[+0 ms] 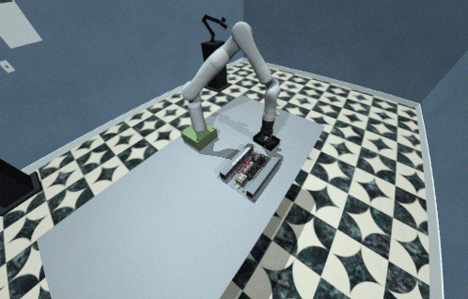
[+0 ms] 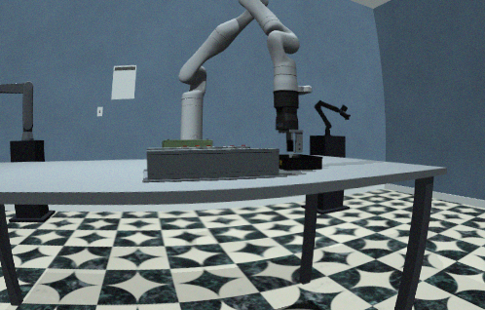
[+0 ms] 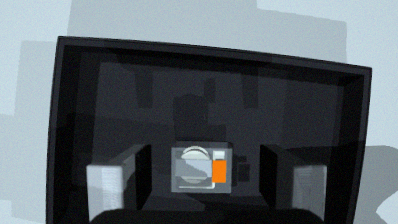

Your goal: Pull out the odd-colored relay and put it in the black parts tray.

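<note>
The relay [image 3: 197, 167], grey with an orange button [image 3: 219, 171], lies on the floor of the black parts tray [image 3: 56, 125] [image 1: 277, 143] [image 2: 309, 162]. My gripper [image 3: 205, 168] [image 1: 268, 137] [image 2: 294, 142] is open and hangs just above the tray, with a finger on each side of the relay and clear of it. The relay panel [image 1: 272, 167] [image 2: 211, 163] lies flat on the table [image 1: 148, 216] [image 2: 65, 177] just in front of the tray. Its remaining relays [image 1: 250, 165] have red buttons. The gripper hides the relay in the top view, and the tray wall hides it in the exterior view.
The arm's green base [image 1: 199, 136] [image 2: 187, 143] stands on the table to the left of the tray. The table's right edge [image 1: 298, 160] runs close by the tray and the panel. Black pedestals with small arms [image 2: 327, 141] [image 2: 25, 146] stand on the floor beyond the table.
</note>
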Available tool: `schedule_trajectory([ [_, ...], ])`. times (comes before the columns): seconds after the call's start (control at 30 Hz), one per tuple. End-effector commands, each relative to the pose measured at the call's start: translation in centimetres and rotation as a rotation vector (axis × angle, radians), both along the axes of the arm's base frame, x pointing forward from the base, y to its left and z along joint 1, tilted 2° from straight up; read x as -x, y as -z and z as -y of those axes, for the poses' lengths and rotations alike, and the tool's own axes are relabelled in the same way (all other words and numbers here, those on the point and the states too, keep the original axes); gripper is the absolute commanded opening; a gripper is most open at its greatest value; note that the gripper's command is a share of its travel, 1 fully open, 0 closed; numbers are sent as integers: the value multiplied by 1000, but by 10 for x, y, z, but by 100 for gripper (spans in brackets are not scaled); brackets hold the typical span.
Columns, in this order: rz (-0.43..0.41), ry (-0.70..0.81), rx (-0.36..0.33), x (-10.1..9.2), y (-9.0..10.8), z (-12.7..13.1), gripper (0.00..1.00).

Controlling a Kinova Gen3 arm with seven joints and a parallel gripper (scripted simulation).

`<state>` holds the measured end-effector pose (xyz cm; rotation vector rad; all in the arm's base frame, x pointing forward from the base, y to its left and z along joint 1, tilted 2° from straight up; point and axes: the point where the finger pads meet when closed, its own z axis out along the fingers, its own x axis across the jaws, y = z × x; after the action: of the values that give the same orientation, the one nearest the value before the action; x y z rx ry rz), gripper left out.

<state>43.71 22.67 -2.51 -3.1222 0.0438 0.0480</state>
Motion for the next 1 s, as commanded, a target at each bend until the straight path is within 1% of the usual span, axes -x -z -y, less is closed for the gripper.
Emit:
schedule_trajectory([
  [0.0,2,0,-1,-1,-2,0,98],
  [0.97,2,0,-1,-1,-9,0,98],
])
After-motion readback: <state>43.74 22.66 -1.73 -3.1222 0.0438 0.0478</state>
